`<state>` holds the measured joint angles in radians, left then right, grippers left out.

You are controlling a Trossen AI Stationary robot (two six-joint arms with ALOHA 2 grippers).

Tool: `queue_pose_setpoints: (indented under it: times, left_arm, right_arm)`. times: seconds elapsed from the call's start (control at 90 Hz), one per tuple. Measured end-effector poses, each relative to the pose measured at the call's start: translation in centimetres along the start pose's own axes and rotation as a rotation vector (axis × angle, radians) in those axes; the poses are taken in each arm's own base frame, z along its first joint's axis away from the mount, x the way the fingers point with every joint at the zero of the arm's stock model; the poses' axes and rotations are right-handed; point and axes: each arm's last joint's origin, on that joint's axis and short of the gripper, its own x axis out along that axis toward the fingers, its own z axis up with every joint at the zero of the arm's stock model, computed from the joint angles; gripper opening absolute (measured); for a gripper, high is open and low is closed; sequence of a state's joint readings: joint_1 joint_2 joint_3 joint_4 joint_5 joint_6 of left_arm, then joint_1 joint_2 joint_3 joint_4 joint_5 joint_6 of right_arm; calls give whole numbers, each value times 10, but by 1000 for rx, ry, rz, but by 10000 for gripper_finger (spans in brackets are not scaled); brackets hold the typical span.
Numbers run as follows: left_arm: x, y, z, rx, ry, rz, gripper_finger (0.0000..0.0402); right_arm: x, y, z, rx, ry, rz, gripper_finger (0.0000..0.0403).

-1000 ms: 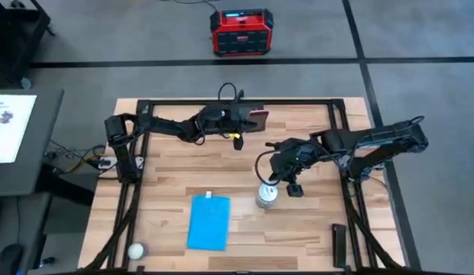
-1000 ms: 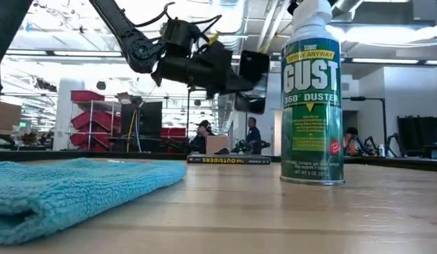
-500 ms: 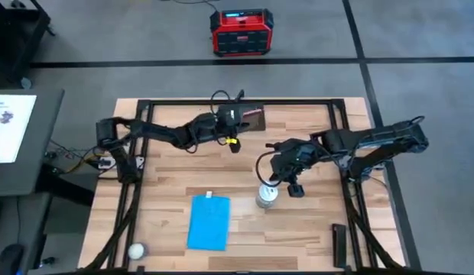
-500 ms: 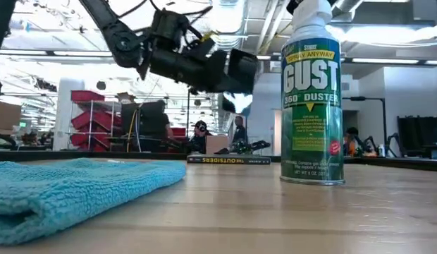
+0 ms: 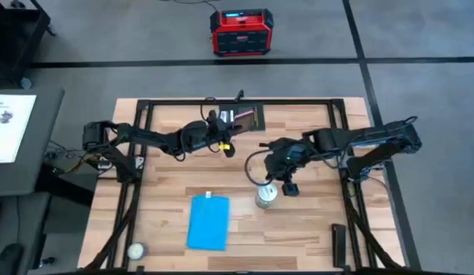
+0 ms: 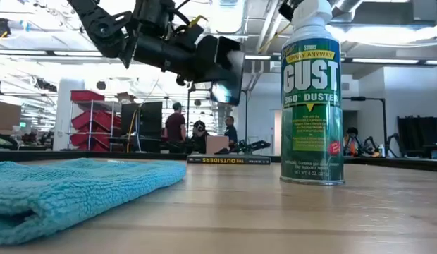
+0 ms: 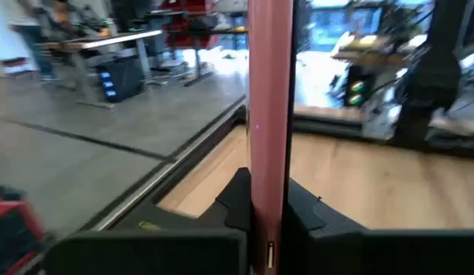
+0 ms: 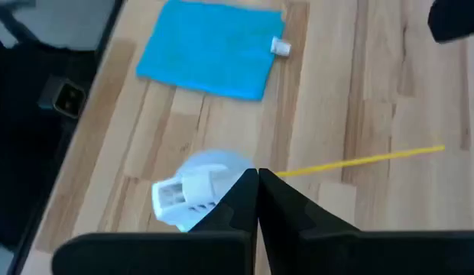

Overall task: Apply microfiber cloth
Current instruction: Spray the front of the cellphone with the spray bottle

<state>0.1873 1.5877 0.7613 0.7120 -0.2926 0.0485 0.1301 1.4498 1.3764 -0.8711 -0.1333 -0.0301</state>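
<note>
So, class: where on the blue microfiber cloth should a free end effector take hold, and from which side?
Grip the microfiber cloth at the corner next to its white tag, coming straight down from above. It lies flat but folded on the table, so only a pinched edge or corner gives the fingers anything to close on.

Two dark jointed arms, black cables

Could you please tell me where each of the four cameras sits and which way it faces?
High: overhead, straight down; both arms.
Low: table height, past the duster can into the room; left arm overhead.
Left wrist: along shut jaws gripping the pink phone.
Right wrist: down over shut jaws onto the can.
Shared: high, low and right wrist show the microfiber cloth.
</note>
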Motion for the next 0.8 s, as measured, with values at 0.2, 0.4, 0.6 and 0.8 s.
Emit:
queue_pose_setpoints:
  times: [0.2, 0.4, 0.6, 0.8]
  left_arm:
    - [-6, -6, -5, -10, 6, -4, 4]
    - [-13, -6, -13, -70, -24, -2, 4]
    - [-15, -9, -13, -80, -35, -14, 4]
    - [-15, -10, -14, -98, -33, -13, 4]
  right_arm:
    - [-1, 0, 8, -19, 13, 1, 0]
    - [-7, -4, 8, 0, 33, -8, 0]
    - [-8, -10, 7, 19, 38, -21, 0]
    - [-8, -9, 8, 21, 38, -19, 0]
